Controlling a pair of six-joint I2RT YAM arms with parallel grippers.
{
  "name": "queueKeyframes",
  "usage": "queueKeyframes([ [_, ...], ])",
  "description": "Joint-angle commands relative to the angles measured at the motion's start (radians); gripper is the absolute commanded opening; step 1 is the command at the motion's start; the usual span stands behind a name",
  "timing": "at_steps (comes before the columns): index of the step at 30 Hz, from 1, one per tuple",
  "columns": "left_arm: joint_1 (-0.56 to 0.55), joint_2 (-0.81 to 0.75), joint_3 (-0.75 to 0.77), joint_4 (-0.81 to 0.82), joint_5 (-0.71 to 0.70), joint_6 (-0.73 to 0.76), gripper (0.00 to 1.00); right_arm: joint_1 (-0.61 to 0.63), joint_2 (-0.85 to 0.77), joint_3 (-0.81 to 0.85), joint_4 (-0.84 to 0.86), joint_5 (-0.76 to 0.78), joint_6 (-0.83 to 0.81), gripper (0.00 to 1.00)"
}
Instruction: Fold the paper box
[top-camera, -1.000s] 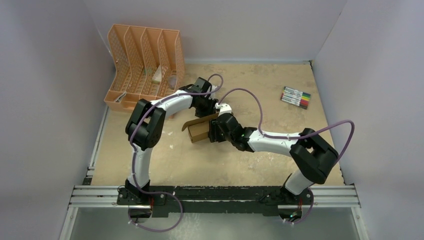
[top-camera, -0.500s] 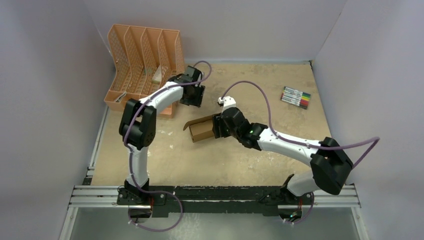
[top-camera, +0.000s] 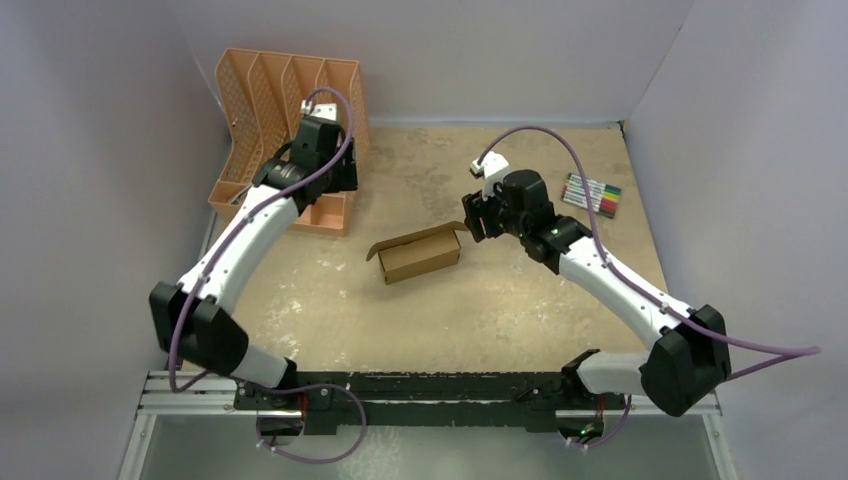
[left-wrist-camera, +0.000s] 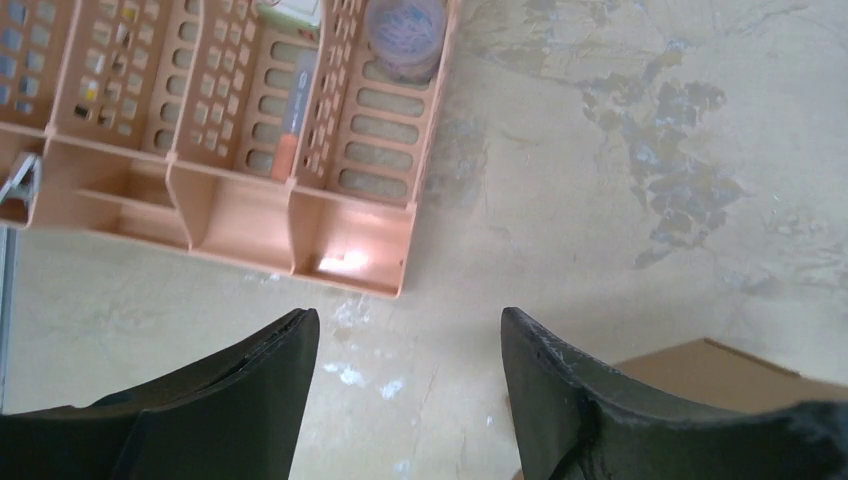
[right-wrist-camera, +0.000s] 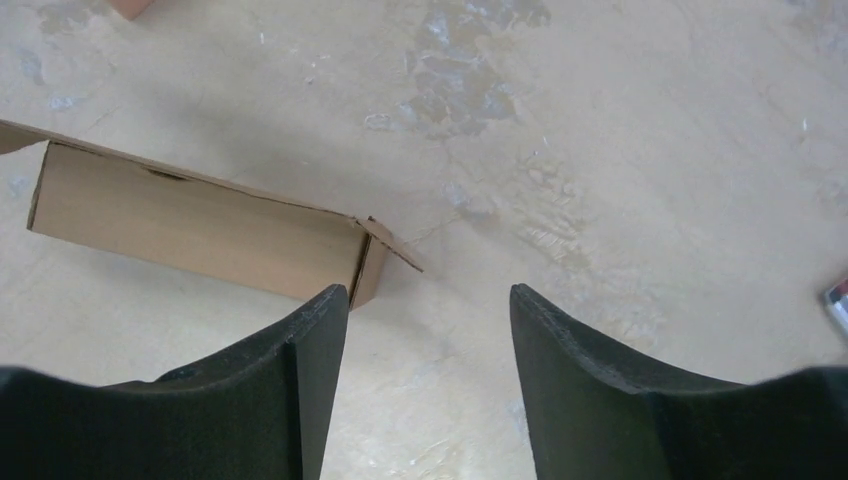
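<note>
Both arms spread wide; both grippers with jaws parted and empty.
Left arm (top-camera: 240, 235), white links with black joints: rises from its near base, elbow low and out to the near left, forearm reaching to the far left. The black two-finger left gripper (left-wrist-camera: 405, 330) points downward, and its dark fingers (left-wrist-camera: 255, 370) stand apart with nothing between them. Right arm (top-camera: 610, 285), same build: elbow near and out to the right, forearm stretching back toward the middle. The black two-finger right gripper (right-wrist-camera: 430, 300) faces left and down, with its fingers (right-wrist-camera: 300, 350) apart and gripping nothing. The two grippers are well apart.
</note>
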Motion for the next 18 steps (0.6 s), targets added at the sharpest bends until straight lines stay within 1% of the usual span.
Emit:
queueKeyframes([
  [1, 0.006, -0.13, -0.131, -0.026, 0.064, -0.04, 0.67, -0.036, 0.061, 0.104, -0.033, -0.172, -0.172, 0.61],
  [6, 0.006, -0.24, -0.25, -0.027, 0.242, -0.058, 0.63, -0.046, 0.143, 0.157, -0.062, -0.246, -0.253, 0.56],
  [11, 0.004, -0.297, -0.326, -0.026, 0.345, -0.075, 0.61, -0.049, 0.186, 0.163, -0.068, -0.287, -0.312, 0.52],
  [15, 0.001, -0.306, -0.359, -0.025, 0.415, -0.051, 0.6, -0.05, 0.219, 0.172, -0.081, -0.313, -0.356, 0.51],
  [18, 0.001, -0.306, -0.374, -0.018, 0.451, -0.03, 0.59, -0.051, 0.233, 0.175, -0.093, -0.304, -0.376, 0.49],
])
